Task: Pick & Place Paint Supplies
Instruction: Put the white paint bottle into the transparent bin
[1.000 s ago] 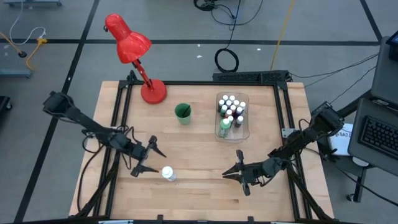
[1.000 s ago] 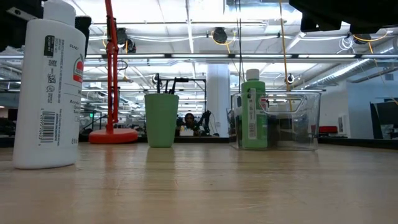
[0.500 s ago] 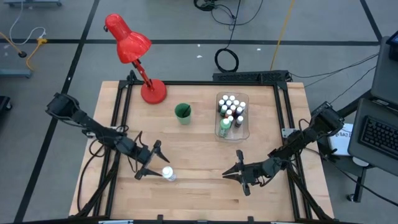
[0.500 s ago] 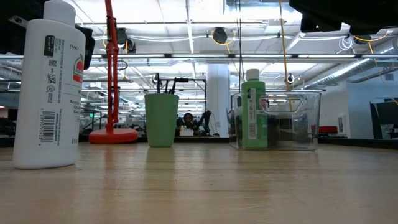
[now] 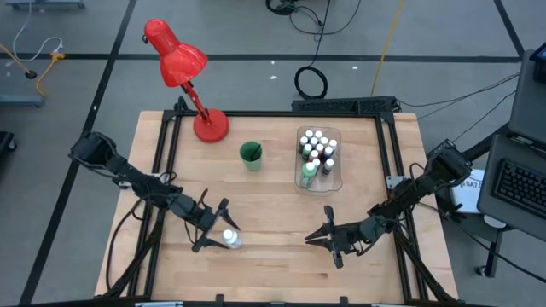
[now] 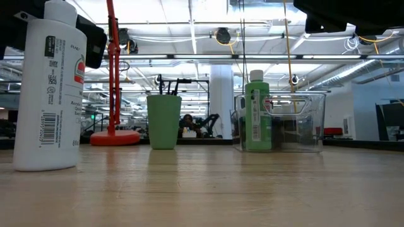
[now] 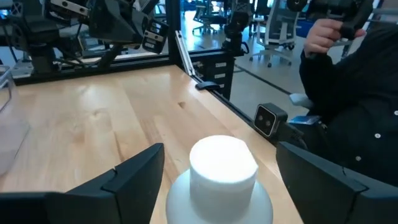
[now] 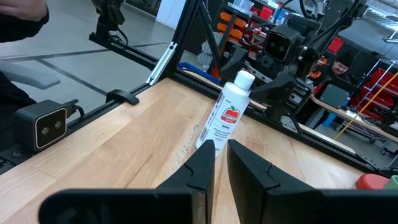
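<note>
A white bottle (image 5: 229,238) with a red label stands upright on its base near the table's near edge; it also shows in the low view (image 6: 49,94) and the right wrist view (image 8: 225,118). My left gripper (image 5: 214,227) is open, one finger on each side of the bottle's white cap (image 7: 222,163), not touching it. My right gripper (image 5: 311,238) waits shut over the near right of the table, pointing at the bottle. Small white-capped paint bottles (image 5: 316,145) and a green bottle (image 5: 308,173) stand in the clear tray (image 5: 339,166). Dark brushes (image 6: 169,85) stick up out of the green cup (image 5: 251,154).
A red desk lamp (image 5: 192,85) stands at the far left of the table. The green cup and the clear tray (image 6: 312,123) sit at the far middle. Bare wood lies between my two grippers. A person in dark clothes (image 7: 354,81) is just beyond the near edge.
My left gripper has moved toward the table's right and near edge, up to the white bottle, and its open fingers now stand on either side of the cap. The bottle has stayed where it was.
</note>
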